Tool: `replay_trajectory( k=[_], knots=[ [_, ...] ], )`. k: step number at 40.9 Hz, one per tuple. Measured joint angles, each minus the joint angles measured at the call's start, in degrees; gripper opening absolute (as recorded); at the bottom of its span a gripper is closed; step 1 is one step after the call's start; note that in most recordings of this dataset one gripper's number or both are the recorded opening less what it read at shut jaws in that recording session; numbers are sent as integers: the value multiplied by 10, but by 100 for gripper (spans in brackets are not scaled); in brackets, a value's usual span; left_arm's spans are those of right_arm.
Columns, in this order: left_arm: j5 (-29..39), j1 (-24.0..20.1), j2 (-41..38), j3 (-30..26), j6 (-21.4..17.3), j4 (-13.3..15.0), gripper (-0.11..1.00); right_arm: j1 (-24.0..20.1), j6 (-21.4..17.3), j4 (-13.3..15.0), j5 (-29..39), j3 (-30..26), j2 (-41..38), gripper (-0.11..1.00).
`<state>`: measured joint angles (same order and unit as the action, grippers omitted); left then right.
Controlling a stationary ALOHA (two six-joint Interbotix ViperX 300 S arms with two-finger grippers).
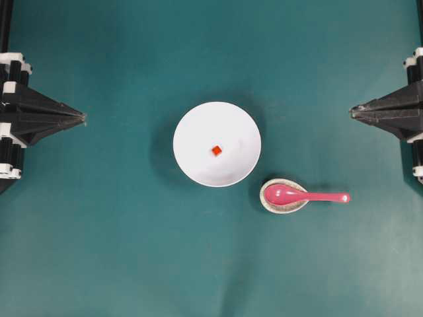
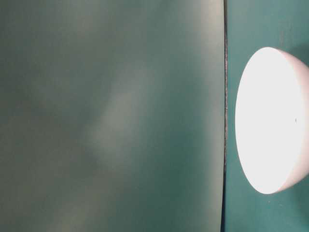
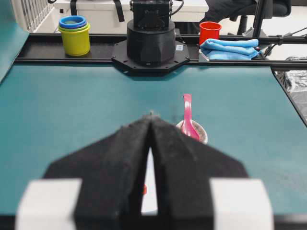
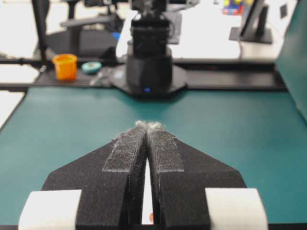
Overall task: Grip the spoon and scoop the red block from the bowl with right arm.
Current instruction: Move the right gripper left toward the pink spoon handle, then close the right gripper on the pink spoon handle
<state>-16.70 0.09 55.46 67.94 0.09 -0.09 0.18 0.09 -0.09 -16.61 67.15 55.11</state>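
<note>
A large white bowl sits mid-table with a tiny red block lying in its middle. To its lower right, the pink-red spoon rests with its scoop in a speckled spoon rest, handle pointing right. My right gripper hangs shut at the right edge, well apart from the spoon, with nothing in it. At the left edge my left gripper is shut and empty too. The left wrist view shows the spoon just beyond the shut left gripper. The table-level view shows the bowl from the side.
Teal mat covers the table. Beyond the far edge in the left wrist view stand stacked cups, a red cup and a blue cloth. An orange cup stands off the table in the right wrist view.
</note>
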Motion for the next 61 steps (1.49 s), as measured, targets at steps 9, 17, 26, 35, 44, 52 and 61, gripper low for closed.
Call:
replay_trajectory(
  k=[9, 17, 26, 35, 44, 52, 61],
  knots=[
    [14, 2, -1, -13, 4, -5, 0, -27, -33, -9, 1, -1, -16, 0],
    [21, 3, -1, -18, 5, -5, 0, -34, -57, -11, 1, -1, -40, 0],
    [34, 2, -1, -18, 4, -5, 0, -37, -60, -11, 1, 3, -62, 1],
    [56, 3, -1, -18, 4, -5, 0, -37, -62, -29, 2, 11, -108, 38],
    [62, 3, -1, -18, 4, -5, 0, -60, -63, -72, 2, 30, -185, 44],
    [67, 3, -1, -18, 4, -5, 0, -110, -64, -147, -53, 62, -255, 44],
    [72, 3, -1, -18, 4, -6, 0, -207, -63, -279, -190, 97, -331, 44]
  ],
)
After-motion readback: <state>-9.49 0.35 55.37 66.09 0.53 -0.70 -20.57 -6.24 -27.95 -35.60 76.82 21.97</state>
